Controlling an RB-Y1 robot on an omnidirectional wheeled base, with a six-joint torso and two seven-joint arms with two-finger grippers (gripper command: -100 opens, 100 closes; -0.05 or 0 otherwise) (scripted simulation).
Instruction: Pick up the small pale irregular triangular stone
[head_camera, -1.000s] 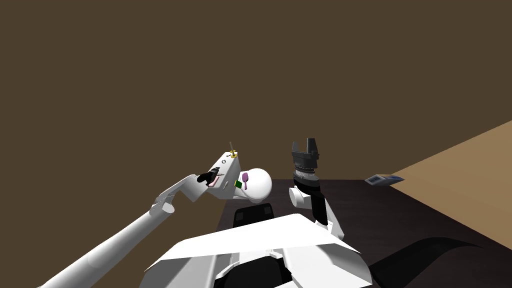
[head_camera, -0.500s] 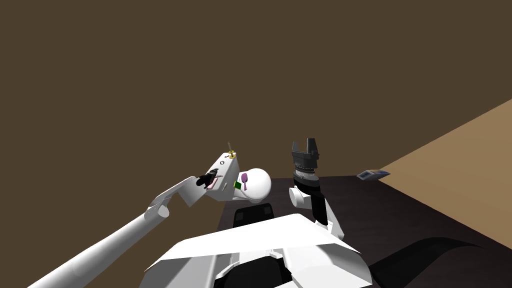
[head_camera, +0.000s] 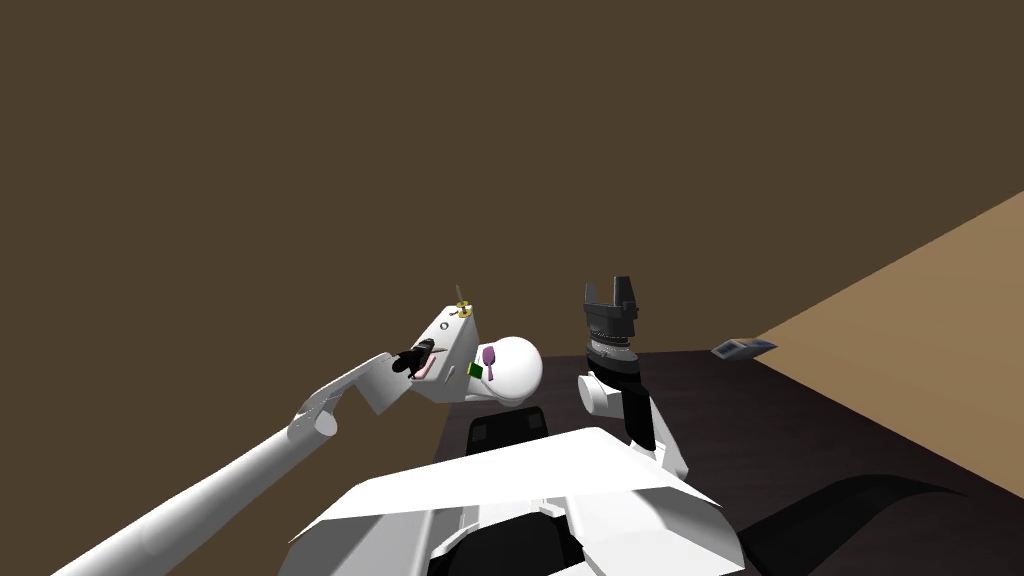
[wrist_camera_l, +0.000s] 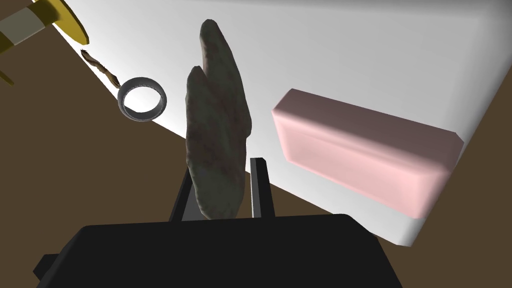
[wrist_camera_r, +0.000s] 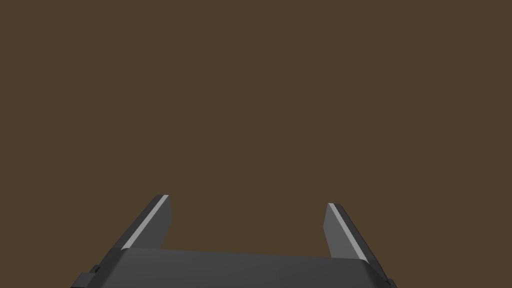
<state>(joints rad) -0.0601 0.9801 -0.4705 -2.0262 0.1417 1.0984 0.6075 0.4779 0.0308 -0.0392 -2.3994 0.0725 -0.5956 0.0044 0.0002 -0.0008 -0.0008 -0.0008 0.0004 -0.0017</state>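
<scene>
Stone (wrist_camera_l: 217, 130) is sitting clamped between the left fingers (wrist_camera_l: 261, 190), by the white worktop (wrist_camera_l: 375, 60) edge (pink block (wrist_camera_l: 360, 150) nearby). That arm is easing back toward 8 o'clock, so lifting is likely beginning. Right fingers (wrist_camera_r: 160, 215) are standing apart.

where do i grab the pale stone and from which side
Pinch the stone across its thin dimension, one finger on each broad flat face, coming in edge-on at its wider end. The left hand is shut on it that way.
</scene>
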